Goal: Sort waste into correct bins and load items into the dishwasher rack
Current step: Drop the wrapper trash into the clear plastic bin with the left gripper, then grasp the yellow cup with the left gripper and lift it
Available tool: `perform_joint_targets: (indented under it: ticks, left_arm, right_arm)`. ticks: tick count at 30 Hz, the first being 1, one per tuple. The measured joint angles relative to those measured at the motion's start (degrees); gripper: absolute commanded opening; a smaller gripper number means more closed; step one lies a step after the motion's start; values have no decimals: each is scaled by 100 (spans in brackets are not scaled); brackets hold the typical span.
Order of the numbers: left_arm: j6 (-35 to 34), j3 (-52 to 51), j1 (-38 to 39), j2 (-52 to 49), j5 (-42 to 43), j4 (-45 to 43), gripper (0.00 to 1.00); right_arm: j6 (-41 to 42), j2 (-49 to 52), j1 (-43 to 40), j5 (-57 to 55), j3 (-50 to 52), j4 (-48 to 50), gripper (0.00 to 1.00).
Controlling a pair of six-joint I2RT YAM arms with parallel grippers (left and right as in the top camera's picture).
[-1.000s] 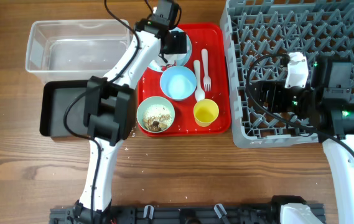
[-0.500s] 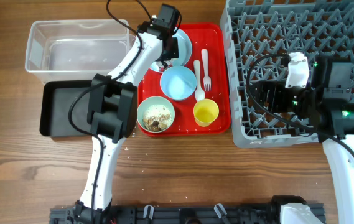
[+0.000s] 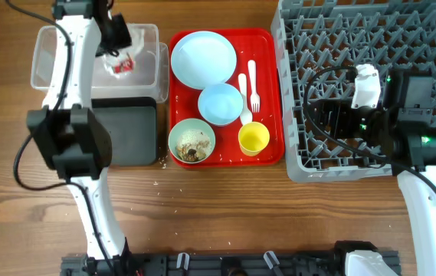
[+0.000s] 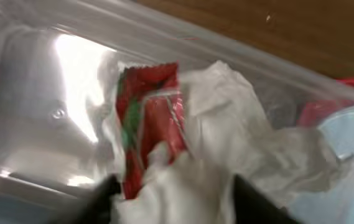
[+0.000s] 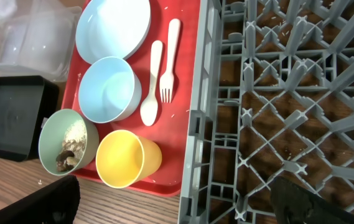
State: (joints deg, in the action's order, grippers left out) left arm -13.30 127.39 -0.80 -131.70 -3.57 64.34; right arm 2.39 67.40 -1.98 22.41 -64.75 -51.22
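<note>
My left gripper [image 3: 118, 47] is over the clear tub [image 3: 49, 54], opening around crumpled white paper [image 3: 118, 65] with a red wrapper piece [image 4: 149, 106]. The left wrist view shows the paper [image 4: 226, 124] between my fingers [image 4: 177, 199] above the tub floor [image 4: 33, 93]. The red serving tray holds the pale blue plate [image 3: 203, 59], pale blue bowl [image 3: 220, 103], pale green bowl [image 3: 175, 138] with food scraps [image 3: 193, 147], yellow cup [image 3: 254, 139], fork [image 3: 253, 86] and spoon [image 3: 244, 103]. My right gripper [image 3: 321, 119] is open and empty over the grey rack [image 3: 355, 31] near its front left.
The black tray [image 3: 137, 134] lies in front of the tub, partly under my left arm. The right wrist view shows the rack's left wall [image 5: 195, 124] beside the red tray [image 5: 177, 168]. Crumbs lie on the wood in front of the tray.
My left arm swung left from the red tray to over the clear tub, carrying the paper and wrapper. The pale blue plate is now uncovered. The right arm has not moved.
</note>
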Motion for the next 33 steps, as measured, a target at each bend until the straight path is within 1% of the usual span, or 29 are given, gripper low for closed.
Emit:
perform_joint_targets:
  ticks: [2, 7, 9, 10, 11, 13, 14, 16, 19, 21, 22, 24, 26, 29, 31, 33]
  left_arm:
    - [22, -20, -2, -173, 2, -4, 91]
    - [59, -17, -2, -20, 55, 17, 84]
    - [61, -17, 0, 227, 282, 120, 84]
    - [136, -20, 46, 573, 579, 522, 84]
    - [175, -17, 90, 715, 772, 695, 84]
    - [262, -4, 461, 1200, 1504, 1443, 77]
    - [328, 22, 741, 1279, 1725, 1985, 77]
    - [407, 9, 1309, 1266, 1932, 2516, 77]
    - [334, 4, 1943, 1266, 1963, 2667, 76]
    - [203, -50, 2334, 1268, 1891, 2404, 74]
    - [142, -175, 2533, 1270, 1845, 2098, 73]
    - [26, -785, 2975, 1266, 1781, 1314, 67]
    - [-33, -1405, 3169, 1274, 1742, 540, 66]
    - [-118, -2275, 3432, 1259, 1696, 70, 66]
    - [-125, -2490, 3545, 1257, 1694, -157, 64]
    - [-219, -2846, 3644, 1257, 1696, -339, 54]
  right_arm:
    - [0, 2, 0, 0, 0, 2, 100]
    - [0, 4, 0, 0, 0, 2, 100]
    - [0, 4, 0, 0, 0, 7, 100]
    - [0, 4, 0, 0, 0, 4, 100]
    - [0, 4, 0, 0, 0, 4, 100]
    - [2, 4, 0, 0, 0, 9, 100]
    - [2, 7, 0, 0, 0, 11, 100]
    - [39, 11, 0, 0, 0, 7, 100]
    - [109, 11, 0, 0, 0, 2, 100]
    - [131, 11, -2, 0, 0, 13, 100]
    - [146, 11, -2, 0, 0, 17, 100]
    - [149, 11, -2, 0, 0, 0, 100]
    - [149, 11, 0, 0, 0, -2, 100]
    - [149, 11, 0, 0, 0, -20, 100]
    - [149, 11, 0, 0, 0, -15, 100]
    - [151, 11, 0, 0, 0, -17, 100]
